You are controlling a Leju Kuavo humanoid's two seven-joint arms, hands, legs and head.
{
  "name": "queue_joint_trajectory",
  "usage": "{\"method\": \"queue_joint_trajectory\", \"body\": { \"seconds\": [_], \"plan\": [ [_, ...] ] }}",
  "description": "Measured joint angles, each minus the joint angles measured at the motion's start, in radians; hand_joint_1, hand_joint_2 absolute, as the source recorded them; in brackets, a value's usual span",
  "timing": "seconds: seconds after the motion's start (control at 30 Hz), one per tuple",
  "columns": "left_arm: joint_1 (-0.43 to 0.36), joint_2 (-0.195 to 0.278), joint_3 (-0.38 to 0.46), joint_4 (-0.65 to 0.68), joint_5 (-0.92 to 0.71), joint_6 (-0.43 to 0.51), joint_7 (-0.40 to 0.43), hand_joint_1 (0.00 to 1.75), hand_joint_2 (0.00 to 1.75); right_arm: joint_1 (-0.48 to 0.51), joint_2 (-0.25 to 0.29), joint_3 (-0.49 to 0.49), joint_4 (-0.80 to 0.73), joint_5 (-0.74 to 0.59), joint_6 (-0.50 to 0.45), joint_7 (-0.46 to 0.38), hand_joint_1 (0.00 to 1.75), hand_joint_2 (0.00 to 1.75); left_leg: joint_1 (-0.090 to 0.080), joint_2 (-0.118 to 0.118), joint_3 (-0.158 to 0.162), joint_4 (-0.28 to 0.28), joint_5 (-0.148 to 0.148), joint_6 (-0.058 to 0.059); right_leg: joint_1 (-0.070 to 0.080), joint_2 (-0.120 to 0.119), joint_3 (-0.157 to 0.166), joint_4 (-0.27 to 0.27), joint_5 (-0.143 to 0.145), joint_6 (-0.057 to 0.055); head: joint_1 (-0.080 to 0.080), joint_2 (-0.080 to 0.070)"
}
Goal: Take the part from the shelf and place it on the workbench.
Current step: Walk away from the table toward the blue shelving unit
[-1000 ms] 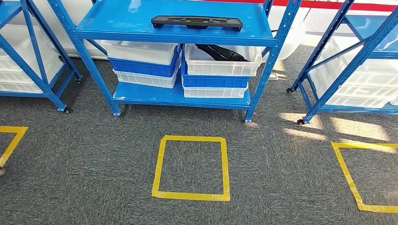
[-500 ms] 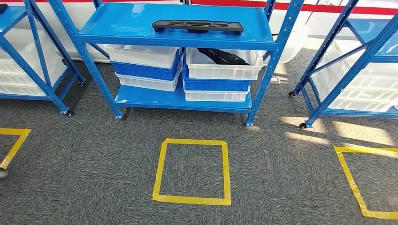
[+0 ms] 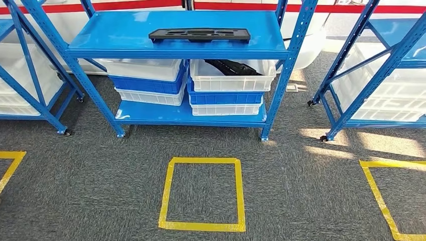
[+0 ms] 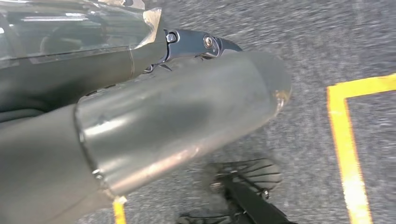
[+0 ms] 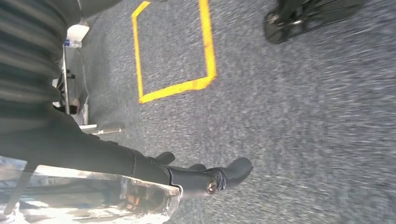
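The part (image 3: 199, 34), a long flat black piece with cut-outs, lies on the top board of the middle blue shelf (image 3: 125, 32), ahead of me and out of reach. Both arms hang at my sides over grey carpet. In the left wrist view my left hand (image 4: 187, 107) holds nothing; its thick grey thumb hides most of the dark fingers (image 4: 201, 43). My right hand (image 5: 205, 177) also holds nothing, and its dark fingers reach out straight over the floor.
Stacked white and blue bins (image 3: 145, 80) fill the lower board; one white bin (image 3: 231, 80) holds another black piece (image 3: 233, 66). Blue racks stand at left (image 3: 30, 75) and right (image 3: 371, 65). A yellow tape square (image 3: 202, 194) marks the carpet before the shelf.
The whole picture has shifted down and a little left, so the camera moved. The shelf and the tape square now sit lower in the view. The things themselves have not moved.
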Motion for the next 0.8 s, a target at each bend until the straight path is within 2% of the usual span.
{"method": "queue_joint_trajectory", "body": {
  "seconds": [0.07, 0.13, 0.17, 0.2, 0.23, 0.27, 0.33, 0.37, 0.4, 0.43, 0.47, 0.5, 0.53, 0.57, 0.63, 0.8],
  "plan": [
    [-0.002, 0.0, 0.0, 0.0, -0.001, 0.001, 0.0, 0.0, 0.0, -0.004, 0.001, 0.0, 0.0, -0.002, 0.0, 0.0, 0.0, 1.75, -0.009, 0.002, 0.009, -0.017, -0.016, 0.01, 0.005, 0.002, 0.011, -0.01, -0.008, 0.011, 0.001, 0.0],
    [-0.004, 0.001, 0.0, 0.0, -0.002, 0.001, 0.002, 0.0, 0.0, -0.006, 0.001, 0.0, 0.0, -0.004, 0.0, 0.0, 0.0, 1.75, -0.015, 0.003, 0.025, -0.035, -0.036, 0.024, 0.008, 0.001, 0.029, -0.016, -0.001, 0.032, -0.001, 0.0],
    [-0.004, 0.0, 0.0, 0.0, -0.002, 0.001, 0.003, 0.0, 0.0, -0.006, 0.001, 0.0, 0.0, -0.004, 0.0, 0.0, 0.0, 1.75, -0.016, 0.0, 0.041, -0.048, -0.042, 0.031, 0.008, -0.001, 0.031, -0.001, 0.008, 0.041, 0.0, 0.0],
    [-0.003, -0.001, 0.0, 0.0, -0.003, 0.001, 0.004, 0.0, 0.0, -0.007, 0.001, 0.0, 0.0, -0.005, -0.001, 0.0, 0.0, 1.75, -0.015, -0.002, 0.059, -0.058, -0.049, 0.04, 0.009, -0.002, 0.014, 0.036, 0.017, 0.047, 0.0, 0.0],
    [-0.003, -0.001, 0.0, 0.0, -0.003, 0.001, 0.005, 0.0, 0.0, -0.008, 0.001, 0.0, 0.0, -0.005, -0.001, 0.0, 0.0, 1.75, -0.014, -0.003, 0.078, -0.065, -0.056, 0.047, 0.008, -0.003, -0.017, 0.09, 0.019, 0.047, 0.001, 0.0],
    [-0.003, -0.001, 0.0, 0.0, -0.003, 0.001, 0.006, 0.0, 0.0, -0.008, 0.0, 0.0, 0.0, -0.005, -0.001, 0.0, 0.0, 1.75, -0.013, -0.004, 0.093, -0.069, -0.065, 0.052, 0.006, -0.003, -0.06, 0.151, 0.01, 0.042, 0.001, 0.0],
    [-0.005, -0.001, 0.0, 0.0, -0.003, 0.004, 0.006, 0.0, 0.0, -0.007, 0.0, 0.001, 0.0, -0.006, -0.002, 0.0, 0.0, 1.75, -0.013, -0.005, 0.123, -0.07, -0.088, 0.057, 0.005, -0.004, -0.146, 0.237, -0.038, 0.032, 0.002, 0.0],
    [-0.005, -0.002, 0.0, 0.0, -0.003, 0.007, 0.005, 0.0, 0.44, -0.006, 0.0, 0.001, 0.0, -0.006, -0.003, 0.0, 0.0, 1.75, -0.013, -0.008, 0.14, -0.07, -0.101, 0.056, 0.004, -0.004, -0.176, 0.244, -0.061, 0.032, 0.002, 0.0],
    [-0.004, -0.002, 0.0, 0.0, -0.002, 0.01, 0.004, 0.0, 0.87, -0.004, 0.0, 0.001, 0.0, -0.007, -0.003, 0.0, 0.0, 1.75, -0.013, -0.011, 0.158, -0.07, -0.115, 0.054, 0.002, -0.004, -0.195, 0.224, -0.067, 0.037, 0.003, 0.0],
    [-0.004, -0.003, 0.0, 0.0, -0.002, 0.013, 0.004, 0.0, 1.31, -0.003, -0.001, 0.0, 0.0, -0.007, -0.003, 0.001, 0.0, 1.75, -0.012, -0.014, 0.177, -0.07, -0.129, 0.051, -0.001, -0.004, -0.201, 0.18, -0.048, 0.048, 0.003, 0.0],
    [-0.004, -0.004, 0.0, 0.0, -0.001, 0.016, 0.006, 0.0, 1.75, -0.002, -0.001, 0.0, 0.0, -0.007, -0.003, 0.001, 0.0, 1.75, -0.012, -0.015, 0.192, -0.071, -0.143, 0.047, -0.004, -0.007, -0.198, 0.131, 0.003, 0.064, 0.003, 0.0],
    [-0.003, -0.004, 0.001, 0.0, -0.001, 0.018, 0.008, 0.0, 1.75, 0.0, -0.001, 0.0, 0.0, -0.006, -0.003, 0.001, 0.0, 1.75, -0.011, -0.016, 0.209, -0.069, -0.155, 0.041, -0.005, -0.01, -0.196, 0.09, 0.056, 0.076, 0.004, 0.0],
    [-0.003, -0.004, 0.001, 0.0, 0.0, 0.02, 0.009, 0.0, 1.75, 0.0, 0.0, 0.001, 0.0, -0.005, -0.003, 0.001, 0.0, 1.75, -0.012, -0.016, 0.216, -0.068, -0.165, 0.036, -0.002, -0.012, -0.19, 0.063, 0.098, 0.076, 0.005, 0.0],
    [-0.004, -0.003, 0.002, 0.0, 0.0, 0.023, 0.01, 0.0, 1.75, 0.0, 0.0, 0.001, 0.001, -0.004, -0.003, 0.001, 0.0, 1.75, -0.013, -0.016, 0.219, -0.066, -0.172, 0.03, 0.0, -0.013, -0.186, 0.054, 0.127, 0.069, 0.003, 0.0],
    [-0.005, -0.003, 0.004, 0.0, 0.001, 0.027, 0.013, 0.0, 1.75, -0.004, 0.0, 0.001, 0.001, -0.002, -0.003, 0.001, 0.0, 1.75, -0.013, -0.015, 0.219, -0.063, -0.179, 0.026, 0.005, -0.008, -0.181, 0.047, 0.13, 0.045, 0.001, 0.0],
    [-0.005, -0.006, 0.006, 0.0, 0.001, 0.031, 0.018, 0.0, 1.75, -0.006, -0.002, 0.002, 0.0, 0.002, -0.002, 0.001, 0.0, 1.75, -0.011, -0.009, 0.234, -0.08, -0.183, 0.025, 0.007, -0.002, -0.172, 0.04, 0.127, 0.035, -0.001, 0.0]
  ]
}}
